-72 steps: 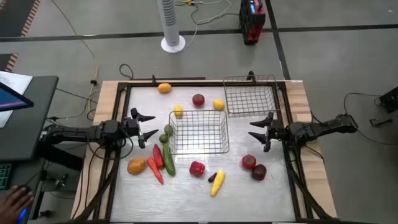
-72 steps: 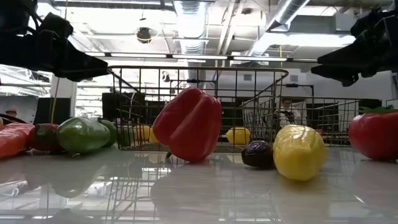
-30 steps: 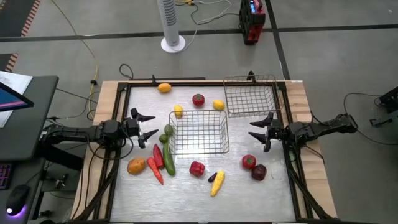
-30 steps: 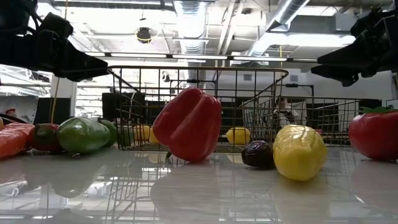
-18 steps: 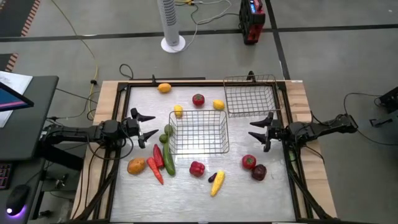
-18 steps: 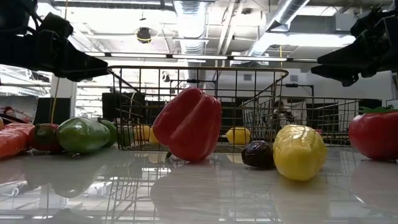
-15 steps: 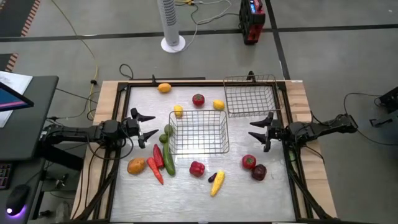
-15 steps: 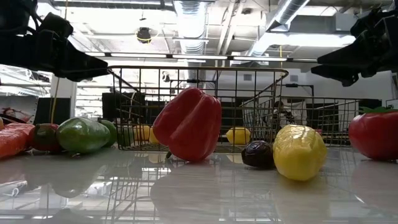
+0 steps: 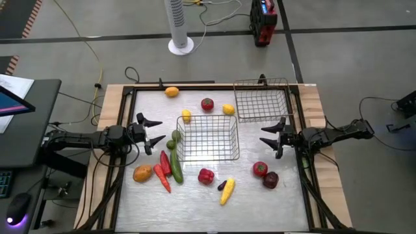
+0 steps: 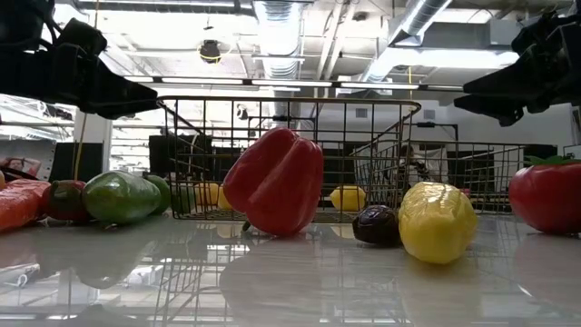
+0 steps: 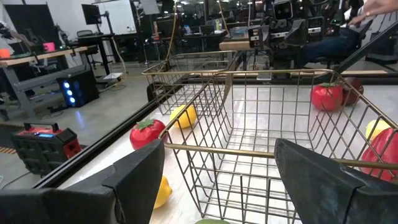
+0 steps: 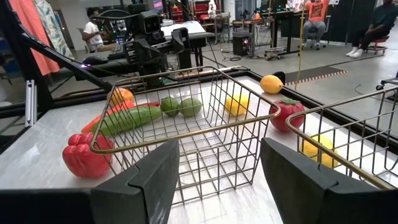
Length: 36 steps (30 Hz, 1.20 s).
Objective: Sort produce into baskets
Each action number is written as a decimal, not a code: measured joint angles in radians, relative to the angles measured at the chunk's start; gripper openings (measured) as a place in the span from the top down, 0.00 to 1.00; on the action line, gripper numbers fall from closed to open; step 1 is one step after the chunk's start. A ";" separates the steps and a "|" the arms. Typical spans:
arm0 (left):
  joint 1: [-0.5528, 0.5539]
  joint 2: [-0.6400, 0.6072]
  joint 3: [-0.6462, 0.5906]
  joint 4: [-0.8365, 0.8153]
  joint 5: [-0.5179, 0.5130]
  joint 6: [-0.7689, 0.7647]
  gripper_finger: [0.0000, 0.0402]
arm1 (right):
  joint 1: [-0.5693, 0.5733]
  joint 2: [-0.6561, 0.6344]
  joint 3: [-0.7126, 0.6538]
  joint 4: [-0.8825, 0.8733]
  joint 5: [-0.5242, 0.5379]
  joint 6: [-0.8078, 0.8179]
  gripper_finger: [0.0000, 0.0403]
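Two empty wire baskets stand on the table: one at the middle (image 9: 207, 138), one at the far right (image 9: 262, 101). Produce lies loose around them: a red pepper (image 9: 206, 175), a yellow corn (image 9: 227, 190), a green cucumber (image 9: 175, 166), a red round piece (image 9: 260, 169) and a dark-purple one (image 9: 270, 180), lemons (image 9: 228, 109) and an orange piece (image 9: 171, 91). My left gripper (image 9: 155, 130) hangs open above the table, left of the middle basket. My right gripper (image 9: 269, 136) hangs open right of it. Both are empty.
A raised dark frame (image 9: 214, 84) runs around the tabletop. More pieces lie at the near left: an orange one (image 9: 142, 173), red chillies (image 9: 164, 170) and small green ones (image 9: 172, 143). Bare tabletop lies along the near edge (image 9: 195, 214).
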 joint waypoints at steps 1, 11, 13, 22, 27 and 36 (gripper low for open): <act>0.000 0.000 0.000 0.000 0.000 0.000 0.27 | 0.000 0.000 0.000 0.000 0.000 0.000 0.37; 0.000 0.000 0.000 0.000 0.000 0.000 0.27 | 0.000 0.000 0.000 0.000 0.000 0.000 0.37; 0.000 0.000 0.000 0.000 0.000 0.000 0.27 | 0.000 0.000 0.000 0.000 0.000 0.000 0.37; 0.000 0.000 0.000 0.000 0.000 0.000 0.27 | 0.000 0.000 0.000 0.000 0.000 0.000 0.37; 0.000 0.000 0.000 0.000 0.000 0.000 0.27 | 0.000 0.000 0.000 0.000 0.000 0.000 0.37; 0.002 -0.001 0.000 0.164 -0.107 -0.260 0.27 | 0.000 0.000 0.000 0.000 0.000 0.000 0.37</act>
